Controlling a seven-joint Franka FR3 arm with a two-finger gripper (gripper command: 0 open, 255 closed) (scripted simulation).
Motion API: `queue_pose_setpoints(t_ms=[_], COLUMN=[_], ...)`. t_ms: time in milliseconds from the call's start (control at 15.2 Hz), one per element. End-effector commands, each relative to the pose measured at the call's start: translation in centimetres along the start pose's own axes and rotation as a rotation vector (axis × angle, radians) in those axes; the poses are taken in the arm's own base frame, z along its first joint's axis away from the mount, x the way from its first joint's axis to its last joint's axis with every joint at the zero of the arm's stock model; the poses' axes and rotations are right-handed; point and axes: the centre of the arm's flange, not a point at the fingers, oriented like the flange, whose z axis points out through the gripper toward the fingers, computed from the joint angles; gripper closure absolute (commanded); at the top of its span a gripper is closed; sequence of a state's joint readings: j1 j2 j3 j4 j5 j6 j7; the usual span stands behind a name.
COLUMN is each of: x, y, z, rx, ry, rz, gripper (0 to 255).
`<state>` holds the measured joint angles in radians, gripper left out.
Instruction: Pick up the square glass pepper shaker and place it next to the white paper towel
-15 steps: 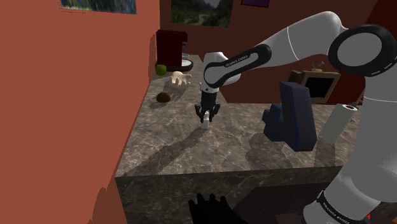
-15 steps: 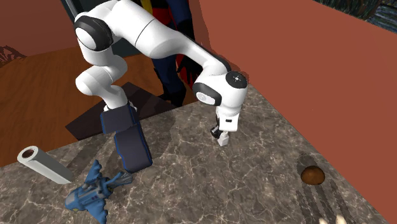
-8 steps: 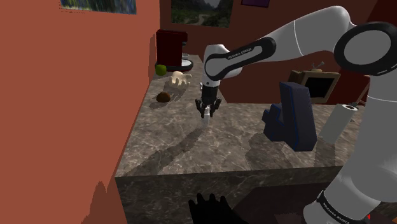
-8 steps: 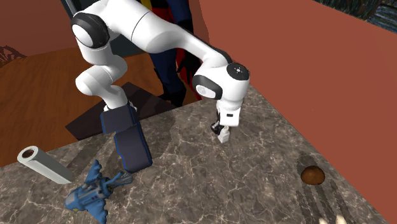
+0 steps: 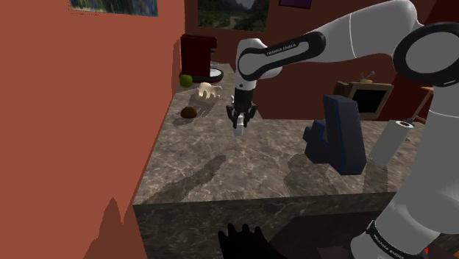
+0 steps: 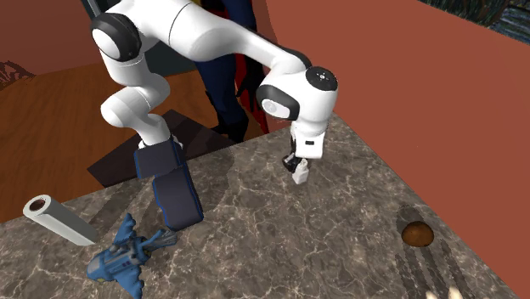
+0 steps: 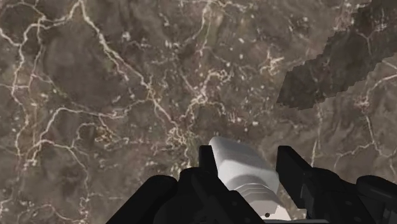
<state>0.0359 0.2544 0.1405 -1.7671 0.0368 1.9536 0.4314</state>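
Note:
The pepper shaker is a small white, square-sided piece, drawn plain. My gripper is shut on it and holds it a little above the dark marble counter. In the second exterior view the shaker hangs under the gripper, off the stone. In the wrist view the shaker sits clasped between the black fingers of the gripper, with veined marble below. The white paper towel roll stands on the counter, toward its right end, in the shoulder view; the same roll lies at the second exterior view's far left.
A dark blue block stands on the counter between the shaker and the roll. A blue figurine lies near the roll. A brown lump, a cream toy animal, a green apple and a red machine sit by the red wall.
The gripper has risen from the counter with the shaker in it. The shaker stood on the stone a second ago and now hangs above it.

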Motion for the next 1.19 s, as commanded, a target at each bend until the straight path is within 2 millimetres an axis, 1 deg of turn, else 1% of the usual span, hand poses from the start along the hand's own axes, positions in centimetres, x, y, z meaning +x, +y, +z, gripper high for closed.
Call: queue_pose_setpoints(t_ms=[0,1122], x=[-0.2,-0.9], y=[0.0,-0.3], z=[-1.1,-10.1], rx=[0.0,0.0], ry=[0.0,0.0], rz=[0.0,0.0], gripper=[255,255])
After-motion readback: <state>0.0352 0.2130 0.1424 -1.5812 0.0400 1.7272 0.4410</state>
